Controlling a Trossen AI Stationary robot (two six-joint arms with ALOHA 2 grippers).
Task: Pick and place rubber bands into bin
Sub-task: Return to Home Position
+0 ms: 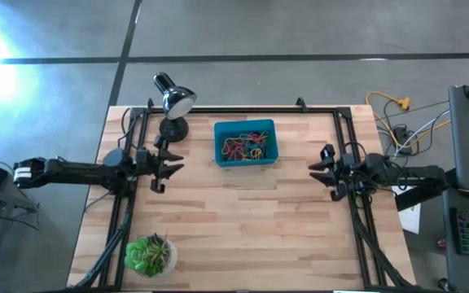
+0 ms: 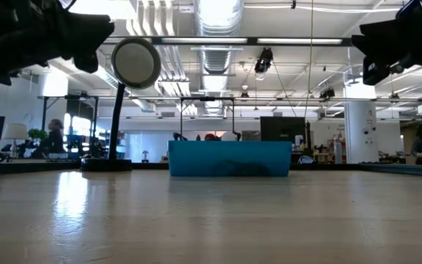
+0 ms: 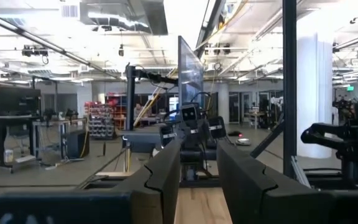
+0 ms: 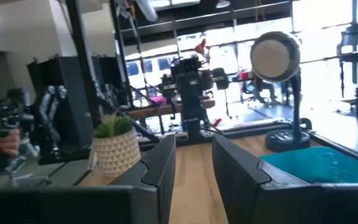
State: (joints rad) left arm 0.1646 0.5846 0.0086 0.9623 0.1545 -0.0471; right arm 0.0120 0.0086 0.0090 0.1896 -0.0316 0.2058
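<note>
The picking looked to be finished. The rubber bands [image 1: 244,148] lay in a tangled heap of red, yellow, green and dark loops inside the teal bin [image 1: 271,130], which sat at 12 o'clock on the worktop [image 1: 251,220], near the far edge. In the high view no loop showed on the wood outside the bin, though one so thin could escape notice. By my reading, only the parking of the arms remained.

The left claw [image 1: 168,168] hung above the wood at 8 o'clock from the bin, released, with nothing between its fingers. The right claw [image 1: 322,171] hung at 4 o'clock from the bin, likewise released and empty. Both were well apart from the bin.

A black desk lamp [image 1: 175,101] stood at 10 o'clock from the bin, just beside the left claw's side of the frame. A potted plant [image 1: 150,255] sat at the 7 o'clock corner. Neither stood between a claw and the bin, and nothing seemed to block either arm.
</note>
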